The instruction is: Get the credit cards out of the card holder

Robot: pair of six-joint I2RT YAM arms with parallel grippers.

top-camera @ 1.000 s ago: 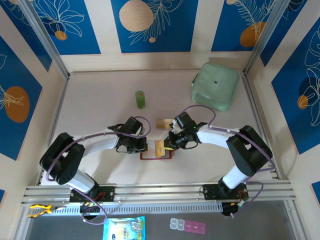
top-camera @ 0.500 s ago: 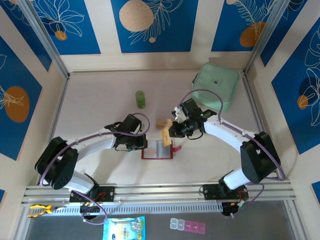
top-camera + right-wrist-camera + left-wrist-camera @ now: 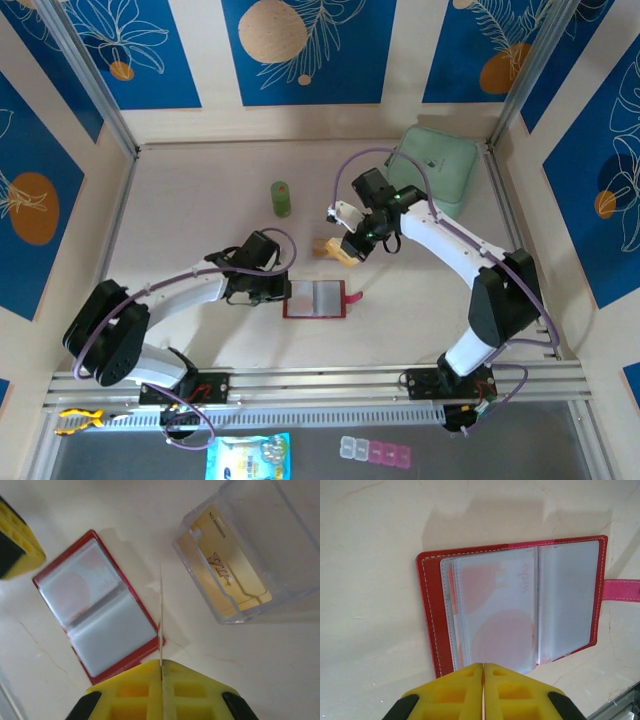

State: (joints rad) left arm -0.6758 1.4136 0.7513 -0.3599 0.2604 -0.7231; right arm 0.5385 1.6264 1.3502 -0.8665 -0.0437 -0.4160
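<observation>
1. On the table between the two arms, the card holder [image 3: 315, 298] lies open and flat, with a pinkish-red card [image 3: 495, 622] in a clear pocket
2. Left gripper [image 3: 483, 666]: fingers pressed together, over the holder's edge
3. Right gripper [image 3: 161, 664]: clamped on a thin card [image 3: 161, 615], seen edge-on
4. Just beside it, a clear box [image 3: 270, 525] holds an orange-yellow card [image 3: 227, 567]

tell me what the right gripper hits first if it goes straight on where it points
Probably the bare table, in the gap between the red card holder and the clear plastic box; the credit card held edge-on in the right gripper would touch first. Depth is unclear.
</observation>
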